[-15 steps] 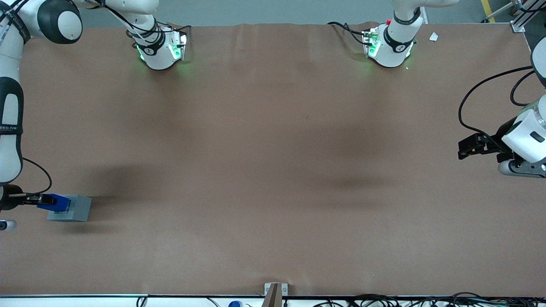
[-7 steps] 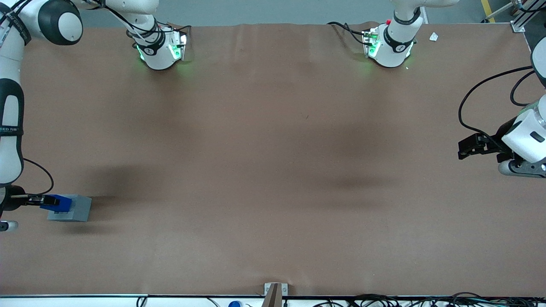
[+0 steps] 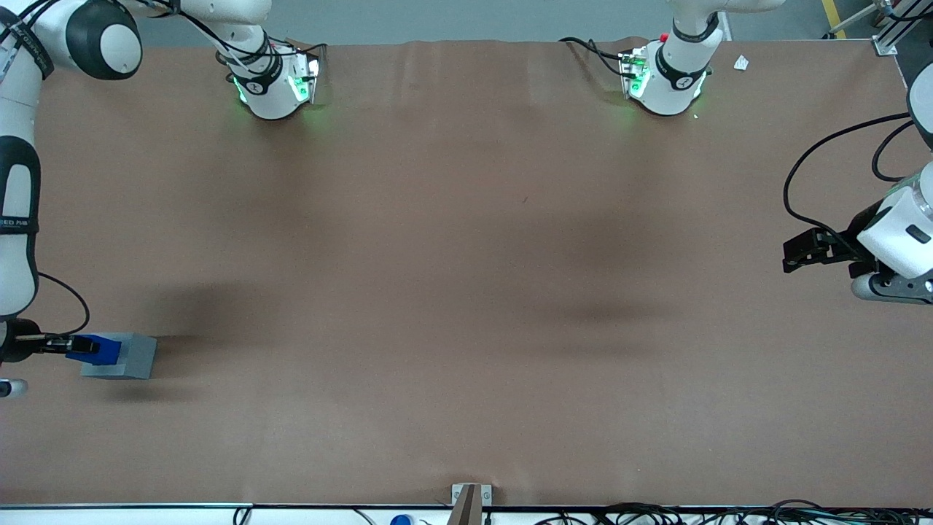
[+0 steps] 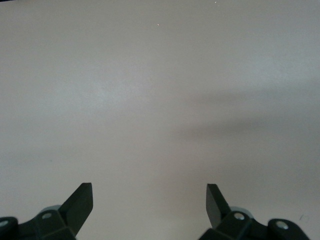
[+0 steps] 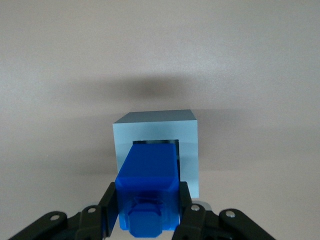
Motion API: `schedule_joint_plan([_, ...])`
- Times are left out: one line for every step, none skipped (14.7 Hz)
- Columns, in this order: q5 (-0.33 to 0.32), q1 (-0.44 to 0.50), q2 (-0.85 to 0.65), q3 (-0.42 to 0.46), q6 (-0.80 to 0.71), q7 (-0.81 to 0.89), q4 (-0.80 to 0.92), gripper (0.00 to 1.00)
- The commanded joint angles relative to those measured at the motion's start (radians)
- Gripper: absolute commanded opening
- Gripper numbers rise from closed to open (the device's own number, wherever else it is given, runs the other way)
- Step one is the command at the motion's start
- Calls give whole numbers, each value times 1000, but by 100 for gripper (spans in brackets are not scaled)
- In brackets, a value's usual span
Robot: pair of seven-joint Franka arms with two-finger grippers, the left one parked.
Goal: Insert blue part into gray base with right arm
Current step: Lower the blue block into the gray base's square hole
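Note:
The gray base [image 3: 125,357] stands on the brown table near the working arm's end. The blue part [image 3: 100,348] hangs over the base's top, at the edge nearest the arm, held by my right gripper [image 3: 82,345], whose fingers are shut on its two sides. In the right wrist view the blue part [image 5: 148,186] points down at the square recess in the gray base [image 5: 189,150], its lower end at the recess opening, and the black fingers [image 5: 111,206] clamp it on both flanks. The right arm [image 3: 17,197] rises along the table's end.
Two white arm bases with green lights [image 3: 273,80] [image 3: 663,76] stand along the table edge farthest from the front camera. A small metal bracket [image 3: 470,497] sits at the nearest edge. The parked arm [image 3: 885,248] hovers at its end of the table.
The right gripper with the blue part has held almost still, no lower than before. The base has not moved.

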Motion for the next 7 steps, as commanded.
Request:
schedule_joint_plan([10,-12,28,7,-8,11,39,0])
schedule_joint_plan([10,-12,30,7,-8,11,42,0])
schedule_joint_plan([10,-12,30,7,-10,11,44,0])
schedule_joint_plan([10,-12,31,7,-8,11,44,0])
schedule_joint_plan([10,-12,33,7,-10,9,44,0])
schedule_joint_plan([10,-15,34,7,-10,9,44,0])
schedule_joint_plan([10,-18,34,7,-10,9,44,0])
